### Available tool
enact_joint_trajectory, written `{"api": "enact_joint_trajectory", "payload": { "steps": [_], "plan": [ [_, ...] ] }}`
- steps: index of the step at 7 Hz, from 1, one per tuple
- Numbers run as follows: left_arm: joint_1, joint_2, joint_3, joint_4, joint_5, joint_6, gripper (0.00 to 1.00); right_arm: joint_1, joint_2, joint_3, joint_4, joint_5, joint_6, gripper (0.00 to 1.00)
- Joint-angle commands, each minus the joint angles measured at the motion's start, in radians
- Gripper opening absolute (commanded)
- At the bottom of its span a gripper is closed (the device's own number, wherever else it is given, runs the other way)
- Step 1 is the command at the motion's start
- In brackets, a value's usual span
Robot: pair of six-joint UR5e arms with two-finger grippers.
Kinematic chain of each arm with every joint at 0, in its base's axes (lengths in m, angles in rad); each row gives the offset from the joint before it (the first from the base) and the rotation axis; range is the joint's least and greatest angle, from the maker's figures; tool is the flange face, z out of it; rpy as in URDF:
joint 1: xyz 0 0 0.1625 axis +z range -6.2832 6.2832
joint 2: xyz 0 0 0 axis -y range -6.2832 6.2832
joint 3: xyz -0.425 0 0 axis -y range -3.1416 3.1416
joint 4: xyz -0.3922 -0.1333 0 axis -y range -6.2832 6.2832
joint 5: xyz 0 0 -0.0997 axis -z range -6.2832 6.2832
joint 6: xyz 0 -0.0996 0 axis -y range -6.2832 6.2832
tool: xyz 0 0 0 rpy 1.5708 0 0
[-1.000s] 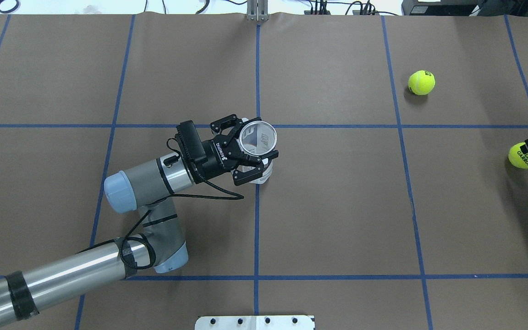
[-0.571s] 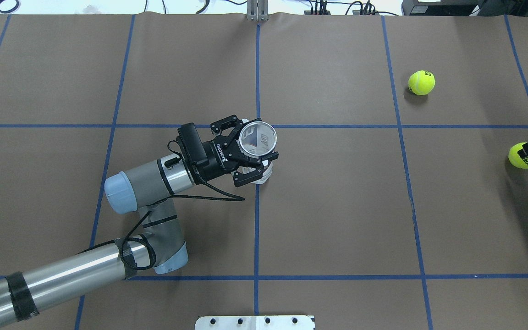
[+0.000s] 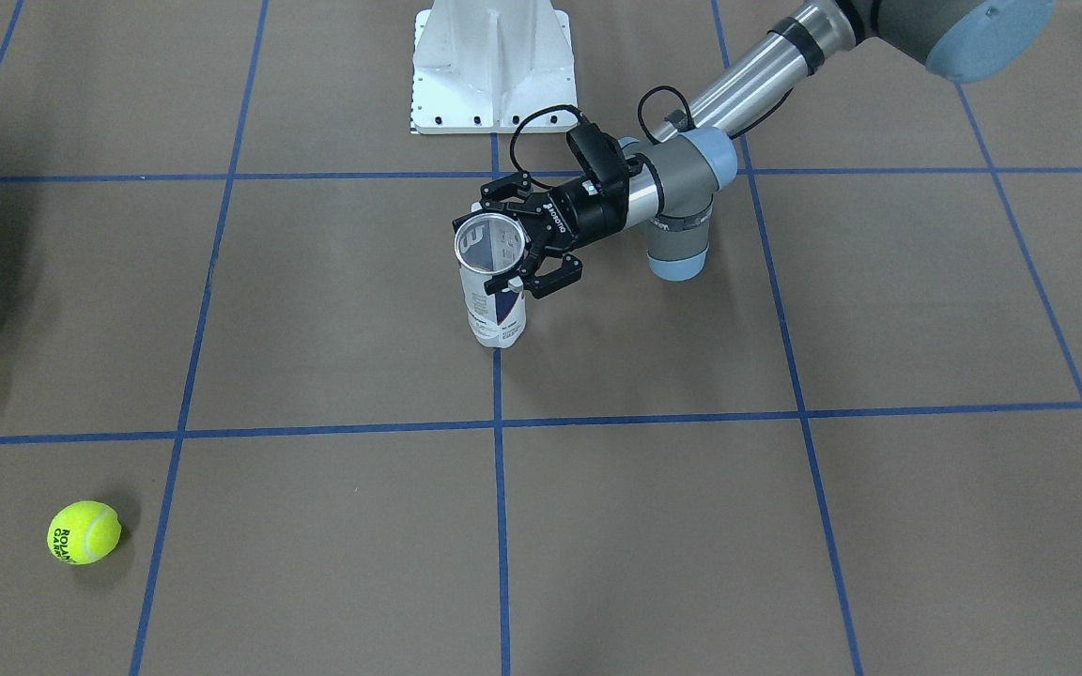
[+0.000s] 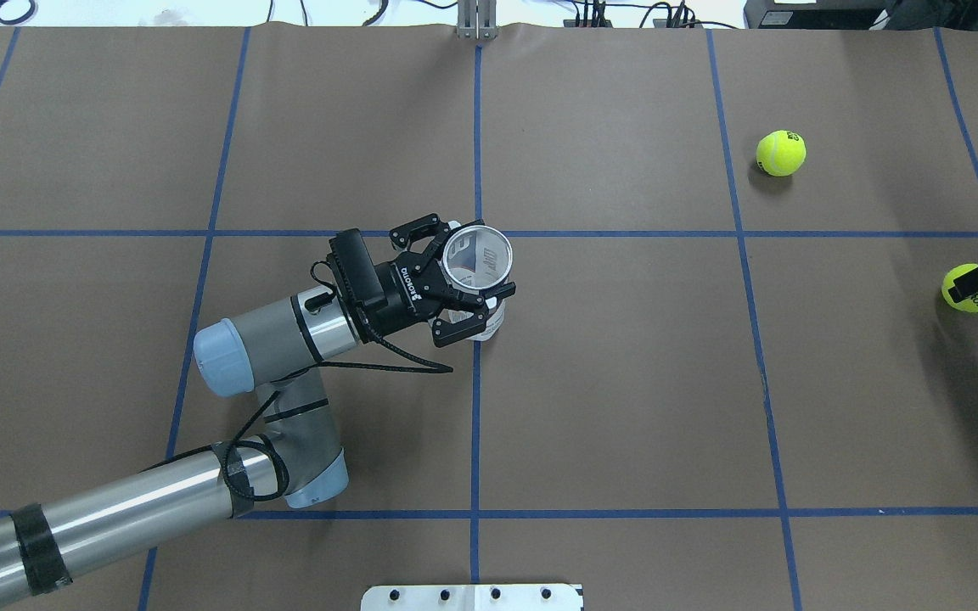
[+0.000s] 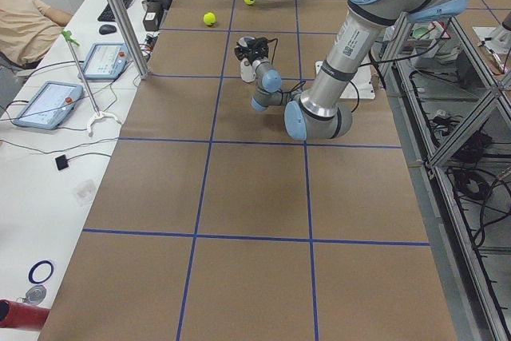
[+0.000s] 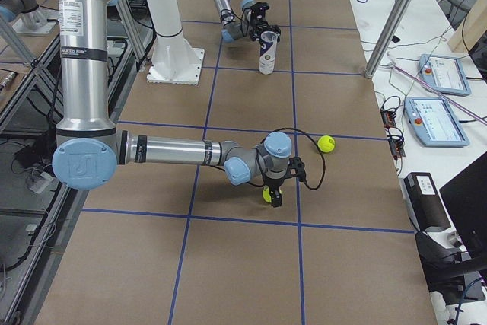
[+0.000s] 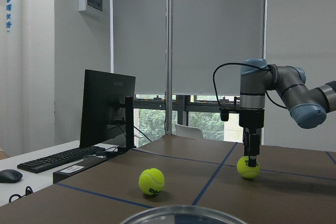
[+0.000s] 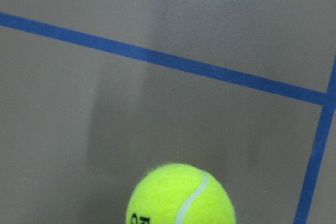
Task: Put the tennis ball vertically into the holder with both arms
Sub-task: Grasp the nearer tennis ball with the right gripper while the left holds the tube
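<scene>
Holder (image 4: 479,259): upright near the middle of the brown bench (image 4: 625,399), open mouth up, base at the centre blue tape line (image 4: 475,424), white and navy label on the lower wall.

From the overhead view's left: left arm (image 4: 277,339) in from the lower left corner, silver tube first, then a bent elbow with light-blue caps, then the wrist level with the bench and aimed at the holder. At its end, left jaws closed on the holder just under its rim, one of the black fingers (image 4: 458,327) against the clear wall on the robot's side, the other against the far side. Slack black cable (image 4: 404,365) beside the wrist.

Middle, near edge: white pedestal base (image 4: 472,597), well apart from the holder.

Right half: loose tennis ball (image 4: 781,153) alone on the bench toward the far side, touching nothing. Farther right, almost at the edge, second tennis ball (image 7: 245,171) on the bench near a blue line. Above it, right arm (image 7: 273,80), wrist vertical, right jaws pointing straight down with the tips at the ball's top. They are wide open. Cannot tell any hold on the ball: edge-on from the left wrist, cut off by the frame overhead, out of sight in the right wrist view, with only the ball's upper part and taped bench in it.
</scene>
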Motion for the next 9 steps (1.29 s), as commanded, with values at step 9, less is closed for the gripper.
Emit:
{"api": "enact_joint_trajectory", "payload": {
  "steps": [9],
  "plan": [
    [0.001,0.007,0.002,0.002,0.000,0.003,0.90,-0.114,0.505,0.253,-0.372,0.079,0.593,0.00]
  ]
}}
